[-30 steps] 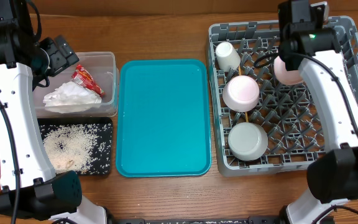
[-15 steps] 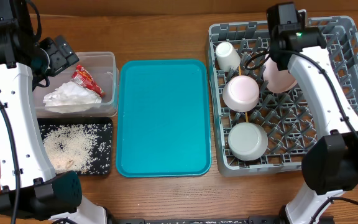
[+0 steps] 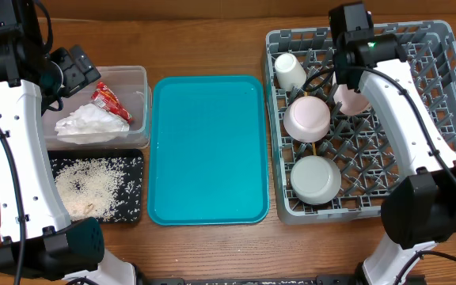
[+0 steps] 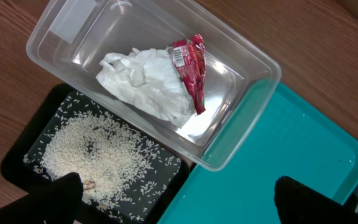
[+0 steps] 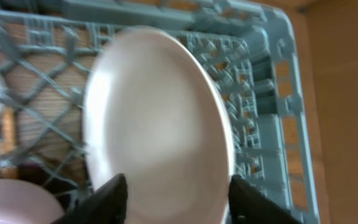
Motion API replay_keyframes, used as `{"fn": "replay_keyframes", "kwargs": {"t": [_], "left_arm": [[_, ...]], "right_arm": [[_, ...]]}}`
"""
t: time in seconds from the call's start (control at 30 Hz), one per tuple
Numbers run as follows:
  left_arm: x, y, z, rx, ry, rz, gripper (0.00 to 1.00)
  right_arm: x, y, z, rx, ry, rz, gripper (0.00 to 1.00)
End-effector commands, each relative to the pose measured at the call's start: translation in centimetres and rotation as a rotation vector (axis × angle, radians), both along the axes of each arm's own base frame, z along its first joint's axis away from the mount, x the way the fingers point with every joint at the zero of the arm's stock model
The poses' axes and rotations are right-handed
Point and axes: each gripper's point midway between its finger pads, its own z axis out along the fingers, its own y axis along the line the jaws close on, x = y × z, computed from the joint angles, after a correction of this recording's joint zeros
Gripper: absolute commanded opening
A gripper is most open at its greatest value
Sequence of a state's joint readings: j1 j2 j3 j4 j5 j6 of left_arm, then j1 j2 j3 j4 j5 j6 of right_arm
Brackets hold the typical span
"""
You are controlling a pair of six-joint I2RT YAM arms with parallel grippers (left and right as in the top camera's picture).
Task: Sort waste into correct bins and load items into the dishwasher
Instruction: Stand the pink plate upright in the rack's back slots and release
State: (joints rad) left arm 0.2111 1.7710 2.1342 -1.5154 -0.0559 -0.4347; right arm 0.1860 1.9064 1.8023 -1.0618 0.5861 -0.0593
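The pale pink plate point(image 5: 160, 118) stands on edge among the pegs of the grey dishwasher rack point(image 3: 450, 119), partly under my right arm point(image 3: 353, 99). My right gripper point(image 5: 179, 199) is open, its fingers spread on either side of the plate's face. Also in the rack are a white cup point(image 3: 290, 71) and two bowls point(image 3: 307, 119) point(image 3: 316, 179). The clear tub point(image 3: 137, 79) holds the napkin point(image 4: 148, 84) and the red wrapper point(image 4: 191, 68). Rice point(image 4: 92, 149) lies in the black tray point(image 4: 17, 165). My left gripper point(image 4: 176, 199) hangs open and empty above the trays.
A bare teal serving tray point(image 3: 208, 150) lies in the middle, between the bins and the rack. A thin wooden stick point(image 3: 314, 147) shows between the two bowls. Brown tabletop surrounds everything.
My right arm has carried the plate leftward in the rack and its gripper has opened off it. The left arm has not moved.
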Motion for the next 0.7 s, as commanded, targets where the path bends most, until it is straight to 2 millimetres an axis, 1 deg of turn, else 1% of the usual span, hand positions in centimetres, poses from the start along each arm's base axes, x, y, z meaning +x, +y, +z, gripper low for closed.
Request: {"fn": "replay_keyframes", "kwargs": {"t": [0.0,0.07,0.1,0.2,0.27,0.33,0.67], "left_arm": [[-0.1,-0.1,0.6,0.003,-0.017,-0.009,1.00],[-0.1,-0.1,0.6,0.003,-0.017,-0.009,1.00],[-0.1,-0.1,0.6,0.003,-0.017,-0.009,1.00],[-0.1,-0.1,0.6,0.003,-0.017,-0.009,1.00],[-0.1,-0.1,0.6,0.003,-0.017,-0.009,1.00],[-0.1,-0.1,0.6,0.003,-0.017,-0.009,1.00],[-0.1,-0.1,0.6,0.003,-0.017,-0.009,1.00]], "right_arm": [[0.8,4.4,4.5,0.201,-0.123,0.117,0.76],[0.6,7.7,4.7,0.355,-0.111,0.218,0.90],[0.5,9.1,4.7,0.426,-0.098,0.262,1.00],[-0.6,13.4,4.7,0.640,-0.044,0.395,1.00],[-1.4,15.2,4.8,0.737,-0.012,0.452,1.00],[-1.7,15.8,5.0,0.767,-0.005,0.470,1.00],[-1.7,15.7,5.0,0.766,-0.005,0.470,1.00]]}}
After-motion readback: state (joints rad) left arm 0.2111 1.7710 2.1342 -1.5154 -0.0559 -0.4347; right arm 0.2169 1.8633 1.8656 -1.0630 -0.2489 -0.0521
